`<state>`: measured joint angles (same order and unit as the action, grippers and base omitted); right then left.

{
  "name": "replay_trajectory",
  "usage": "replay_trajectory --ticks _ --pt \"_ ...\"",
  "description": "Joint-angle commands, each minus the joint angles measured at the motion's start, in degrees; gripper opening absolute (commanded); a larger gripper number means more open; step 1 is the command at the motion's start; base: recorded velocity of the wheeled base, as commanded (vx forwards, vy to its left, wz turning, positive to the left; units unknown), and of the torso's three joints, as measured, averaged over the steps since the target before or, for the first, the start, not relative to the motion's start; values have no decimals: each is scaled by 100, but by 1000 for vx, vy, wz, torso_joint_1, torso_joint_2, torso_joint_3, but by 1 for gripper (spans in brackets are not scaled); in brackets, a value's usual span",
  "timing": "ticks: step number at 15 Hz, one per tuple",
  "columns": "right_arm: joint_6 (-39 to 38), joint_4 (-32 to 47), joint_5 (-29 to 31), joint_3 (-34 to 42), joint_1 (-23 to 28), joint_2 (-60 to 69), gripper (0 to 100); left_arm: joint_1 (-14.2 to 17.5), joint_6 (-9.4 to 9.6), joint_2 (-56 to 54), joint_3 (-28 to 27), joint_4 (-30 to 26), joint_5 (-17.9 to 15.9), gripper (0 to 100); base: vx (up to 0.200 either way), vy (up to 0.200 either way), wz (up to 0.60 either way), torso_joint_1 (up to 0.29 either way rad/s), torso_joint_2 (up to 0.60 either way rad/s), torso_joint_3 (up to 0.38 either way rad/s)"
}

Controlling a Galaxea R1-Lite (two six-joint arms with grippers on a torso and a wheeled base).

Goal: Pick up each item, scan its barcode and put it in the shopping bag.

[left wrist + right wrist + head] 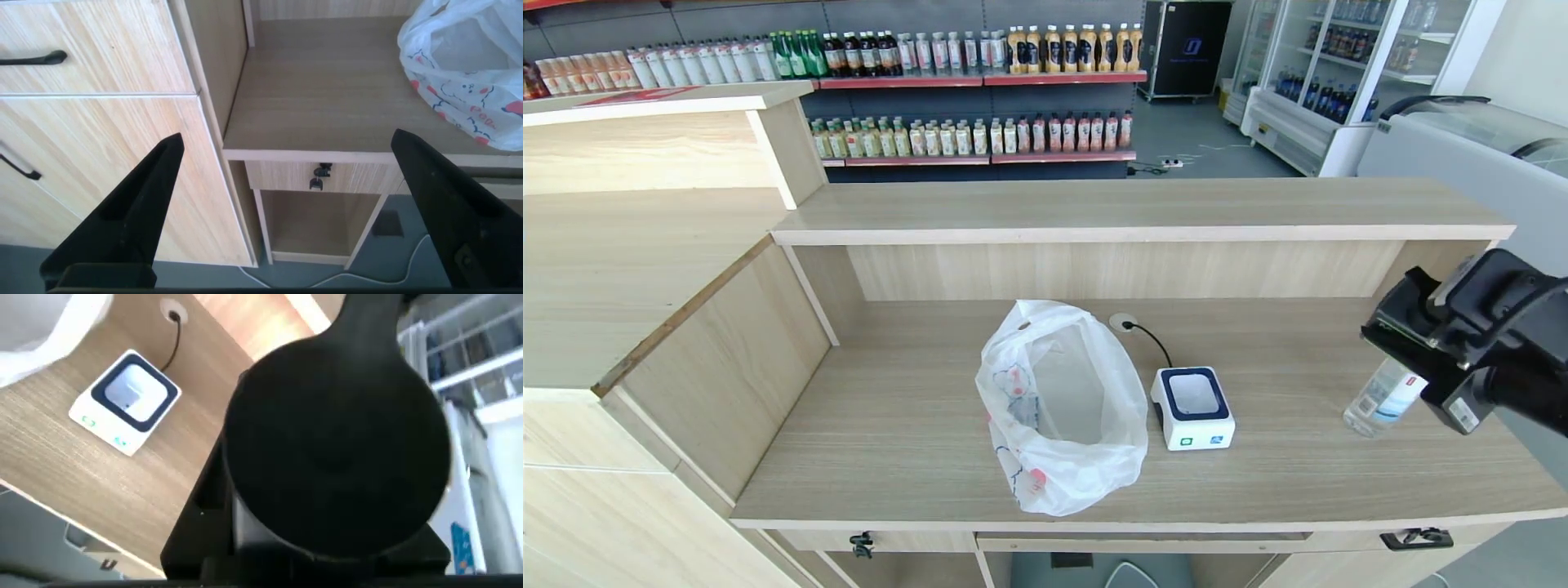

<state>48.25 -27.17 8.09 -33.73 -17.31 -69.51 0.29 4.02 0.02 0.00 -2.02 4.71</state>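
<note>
The shopping bag [1011, 384] stands open in the middle of the worktop [882, 433]. The scanner [1192, 407] sits just beside it, on the bag's right. Near the right edge, the right end effector [1419, 359] is grasping a black item; a clear bottle [1383, 398] stands on the worktop behind it. The left end effector [286, 136] is spread wide with nothing in it, by the worktop's front left corner.

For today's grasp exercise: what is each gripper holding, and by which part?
Left gripper: nothing. Right gripper: a black item; the part held cannot be told.
</note>
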Motion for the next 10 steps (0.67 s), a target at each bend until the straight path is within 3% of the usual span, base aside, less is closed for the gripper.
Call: replay_trajectory --ticks 1,3,6,10 --pt "-1265 942 403 -679 879 -36 0 6 2 -2 0 0 4 100 0 0 0 0 0 0" --pt "-2347 1232 403 -793 1204 -80 0 6 2 -2 0 0 4 100 0 0 0 0 0 0" --pt "-3041 1417 -62 -643 1300 -63 0 6 2 -2 0 0 4 100 0 0 0 0 0 0" --pt "-3990 1399 -335 -775 905 -168 0 6 2 -2 0 0 4 100 0 0 600 -1 1 4"
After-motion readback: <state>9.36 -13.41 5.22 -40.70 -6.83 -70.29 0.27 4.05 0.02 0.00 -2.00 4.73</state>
